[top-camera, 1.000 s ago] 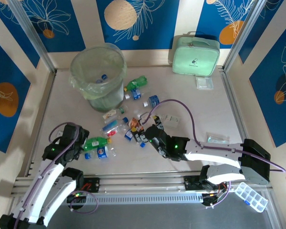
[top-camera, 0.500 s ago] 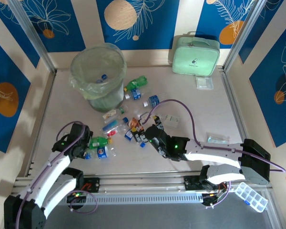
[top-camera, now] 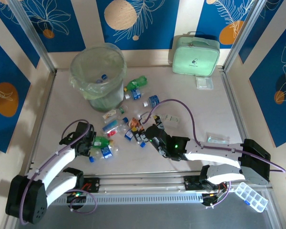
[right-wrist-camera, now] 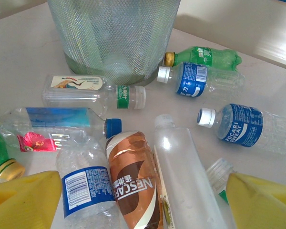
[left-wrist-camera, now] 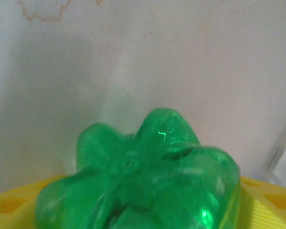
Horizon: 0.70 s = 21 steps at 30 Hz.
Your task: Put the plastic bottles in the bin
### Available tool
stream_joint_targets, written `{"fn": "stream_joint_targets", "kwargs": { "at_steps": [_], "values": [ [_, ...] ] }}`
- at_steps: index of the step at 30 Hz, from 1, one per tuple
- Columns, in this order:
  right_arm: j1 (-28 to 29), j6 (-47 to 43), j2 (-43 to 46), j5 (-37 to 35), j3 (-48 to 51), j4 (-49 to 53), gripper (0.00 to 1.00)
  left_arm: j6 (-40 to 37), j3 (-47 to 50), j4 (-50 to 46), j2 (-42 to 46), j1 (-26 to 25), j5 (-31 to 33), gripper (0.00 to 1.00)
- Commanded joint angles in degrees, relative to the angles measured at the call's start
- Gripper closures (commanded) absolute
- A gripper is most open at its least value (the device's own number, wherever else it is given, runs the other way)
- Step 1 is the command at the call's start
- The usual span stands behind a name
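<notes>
Left fingers (left-wrist-camera: 9,210) straddle a small green plastic bottle (left-wrist-camera: 143,181), grip unclear in the blur; right fingers (right-wrist-camera: 24,198) gape wide over a brown-labelled plastic bottle (right-wrist-camera: 133,176).

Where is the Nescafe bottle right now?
Right wrist view, bottom centre: the Nescafe bottle lies on its side between a blue-labelled bottle and a clear bottle.

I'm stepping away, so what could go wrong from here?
The left hand straddles the green bottle at its rounded base, which could squirt out under a squeeze. The right hand hovers open over the Nescafe bottle and a clear bottle lying touching; it might catch both or scatter them.
</notes>
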<state>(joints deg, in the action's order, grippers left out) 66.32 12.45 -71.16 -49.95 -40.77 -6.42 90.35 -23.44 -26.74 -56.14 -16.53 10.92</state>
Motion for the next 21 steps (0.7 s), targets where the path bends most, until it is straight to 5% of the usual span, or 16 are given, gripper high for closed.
{"fn": "stream_joint_targets", "kwargs": {
  "at_steps": [1, 21],
  "values": [
    [-0.3, 0.3, 0.1, -0.5, 0.1, -1.3, 0.10, 1.5, 0.8, 3.9, -2.5, -0.4, -0.8, 0.21],
    [-0.4, 0.1, 0.0, -0.3, -0.1, -1.3, 0.10, -2.5, 0.2, 11.1, -9.4, -0.5, -1.0, 0.36]
  ]
}}
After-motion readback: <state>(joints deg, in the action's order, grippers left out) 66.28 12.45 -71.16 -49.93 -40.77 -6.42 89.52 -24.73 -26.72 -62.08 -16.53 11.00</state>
